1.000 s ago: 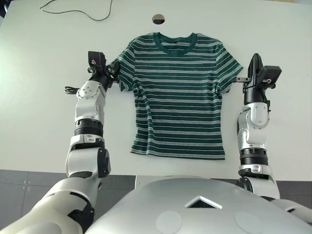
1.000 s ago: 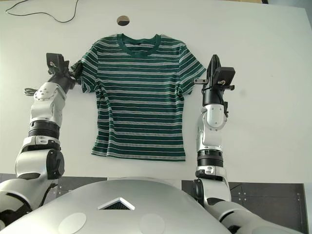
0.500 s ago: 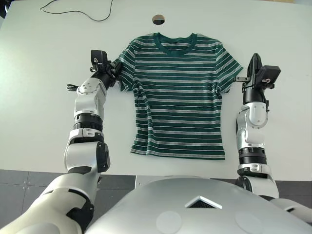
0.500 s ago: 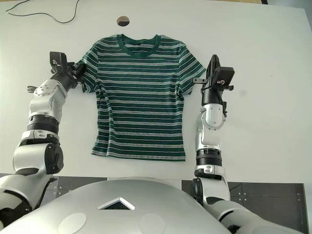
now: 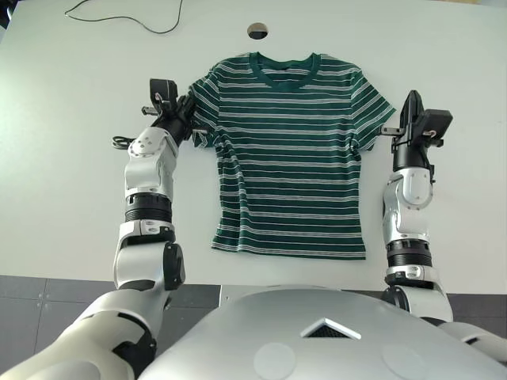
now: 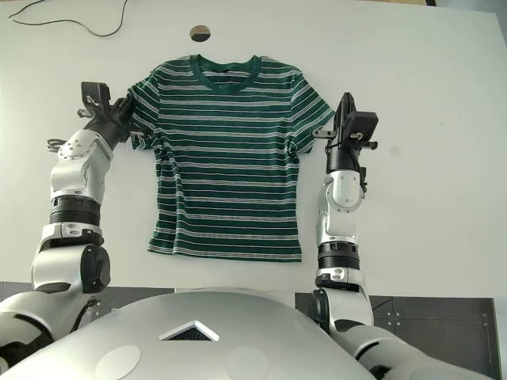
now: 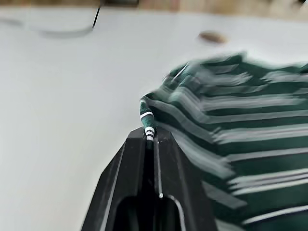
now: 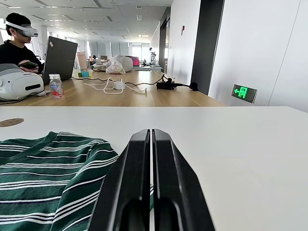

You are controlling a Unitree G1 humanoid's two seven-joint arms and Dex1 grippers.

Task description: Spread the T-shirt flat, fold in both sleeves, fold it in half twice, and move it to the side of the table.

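currently on record:
- t-shirt [image 5: 289, 158]: lying spread flat mid-tabletop [image 5: 71, 182], collar pointing away from the robot.
- left claw [image 7: 150, 137]: pinching the left sleeve [image 5: 202, 107] by its edge and holding it a little raised.
- right claw [image 8: 150, 134]: fingers pressing together at the right sleeve [image 5: 372, 111] tip; they are not gripping cloth.
- black cable [image 5: 119, 20]: lying at the tabletop's far edge.

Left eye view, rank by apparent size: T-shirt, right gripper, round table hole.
1. T-shirt, largest by far.
2. right gripper, though it sits nearer the camera than the hole.
3. round table hole, smallest.
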